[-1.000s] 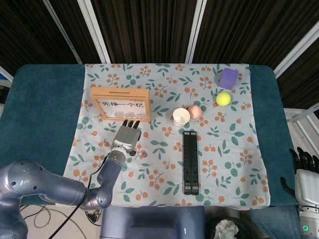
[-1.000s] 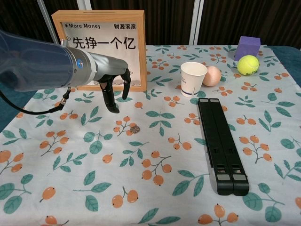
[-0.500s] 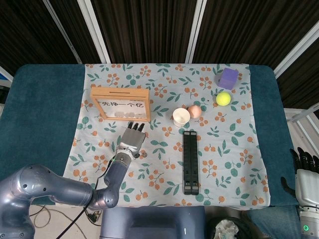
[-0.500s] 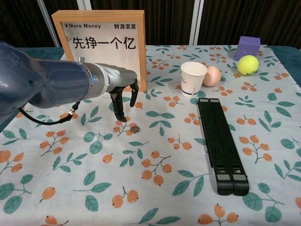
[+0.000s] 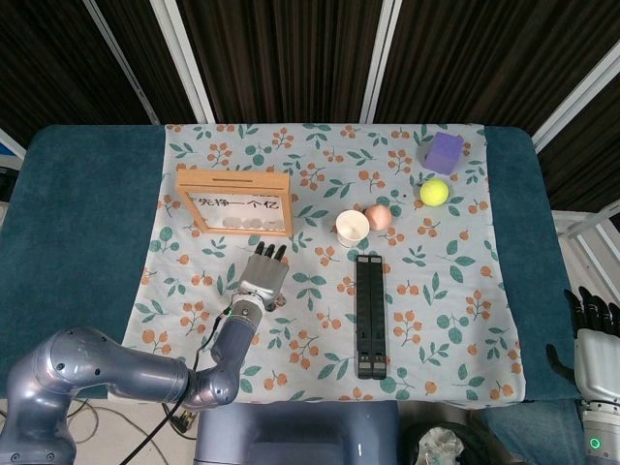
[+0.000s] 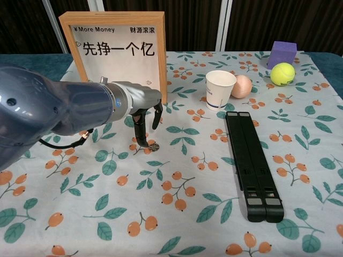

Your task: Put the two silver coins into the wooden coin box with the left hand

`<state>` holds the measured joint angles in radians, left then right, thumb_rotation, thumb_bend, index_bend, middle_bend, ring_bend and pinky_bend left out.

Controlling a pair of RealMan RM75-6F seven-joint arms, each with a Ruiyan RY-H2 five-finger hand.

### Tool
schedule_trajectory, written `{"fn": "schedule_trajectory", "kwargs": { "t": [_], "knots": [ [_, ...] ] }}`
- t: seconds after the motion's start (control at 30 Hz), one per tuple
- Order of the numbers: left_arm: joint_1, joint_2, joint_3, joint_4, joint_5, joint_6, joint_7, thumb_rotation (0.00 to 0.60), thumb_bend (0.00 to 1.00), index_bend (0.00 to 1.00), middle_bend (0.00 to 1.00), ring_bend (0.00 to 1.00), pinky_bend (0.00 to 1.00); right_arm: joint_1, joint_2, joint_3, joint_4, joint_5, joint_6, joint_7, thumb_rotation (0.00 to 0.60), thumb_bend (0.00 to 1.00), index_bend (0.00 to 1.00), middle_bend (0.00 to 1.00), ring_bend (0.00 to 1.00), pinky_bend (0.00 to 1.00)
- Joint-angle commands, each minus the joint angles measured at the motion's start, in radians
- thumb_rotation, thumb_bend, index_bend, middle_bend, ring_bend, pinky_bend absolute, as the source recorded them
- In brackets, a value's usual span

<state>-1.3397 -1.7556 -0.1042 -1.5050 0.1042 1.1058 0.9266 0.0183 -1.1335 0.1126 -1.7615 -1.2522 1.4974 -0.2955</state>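
Paper cup touching, perhaps, a peach ball; black stand nearby.

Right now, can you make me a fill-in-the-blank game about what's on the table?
1. The ball next to the purple block is ____.
2. The left hand reaches down toward a ____ on the cloth.
3. The peach sits right beside the paper ____.
4. The long stand lying flat on the cloth is ____.

Missing words: yellow; coin; cup; black
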Motion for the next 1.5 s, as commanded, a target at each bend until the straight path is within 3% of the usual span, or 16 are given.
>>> {"fn": "schedule_trajectory", "kwargs": {
  "t": [0.03,0.3,1.5],
  "knots": [
    [0.007,-0.012,0.000,0.013,0.020,0.009,0.013,0.600,0.15,0.44,0.00,0.00,0.00,0.000,0.000,0.000,0.000,0.001,-0.001,0.001,0.600,0.41,0.10,0.05,0.03,0.00],
    [0.034,-0.047,0.011,0.052,0.102,0.013,0.030,0.600,0.15,0.45,0.00,0.00,0.00,0.000,0.001,0.000,-0.002,0.004,-0.001,-0.001,0.600,0.41,0.10,0.05,0.03,0.00],
    [0.103,-0.110,-0.048,0.094,0.200,0.004,0.121,0.600,0.15,0.46,0.00,0.00,0.00,0.002,0.005,-0.002,-0.004,0.007,-0.005,-0.004,0.600,0.41,0.10,0.05,0.03,0.00]
  ]
}}
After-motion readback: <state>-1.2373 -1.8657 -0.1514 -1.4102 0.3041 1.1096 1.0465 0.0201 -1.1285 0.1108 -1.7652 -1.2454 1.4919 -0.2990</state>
